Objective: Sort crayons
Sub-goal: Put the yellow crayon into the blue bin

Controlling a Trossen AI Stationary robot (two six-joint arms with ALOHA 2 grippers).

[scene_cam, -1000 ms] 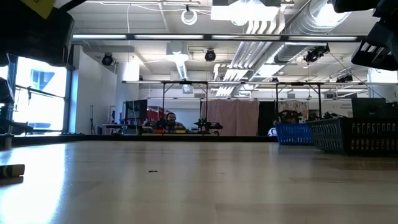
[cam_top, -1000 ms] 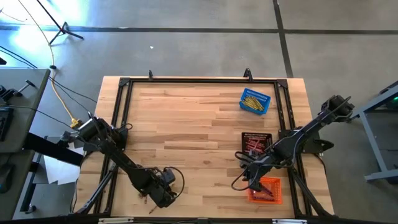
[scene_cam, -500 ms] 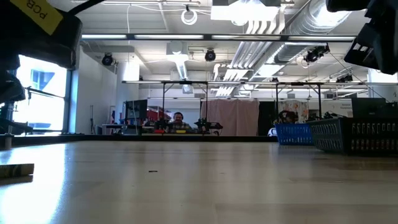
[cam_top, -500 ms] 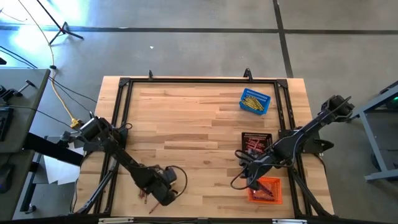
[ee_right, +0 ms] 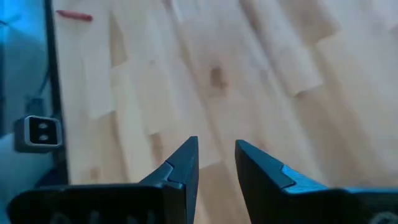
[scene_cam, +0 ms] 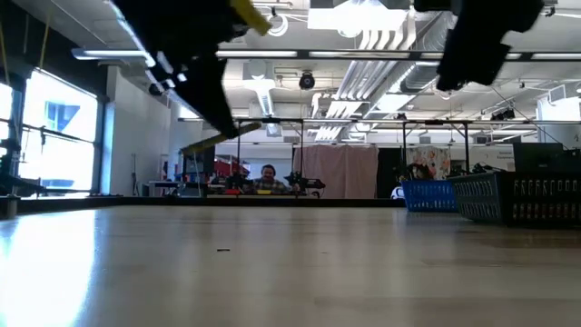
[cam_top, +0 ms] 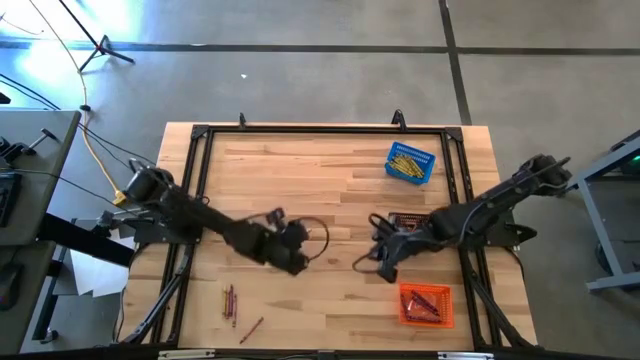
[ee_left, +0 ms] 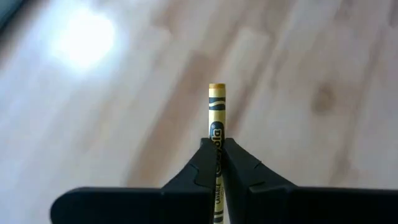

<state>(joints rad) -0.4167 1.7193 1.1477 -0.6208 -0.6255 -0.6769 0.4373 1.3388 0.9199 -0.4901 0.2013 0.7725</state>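
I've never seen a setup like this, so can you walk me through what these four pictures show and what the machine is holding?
Two dark robot arms work over a wooden table. One picture looks straight down, one looks level across the tabletop into the room, and two come from cameras on the arms' wrists. On the table sit a blue basket of yellow crayons, an orange basket, a black basket partly under the right arm, and loose crayons near the front edge. The left tool is shut on a yellow crayon. The right tool is open and empty.
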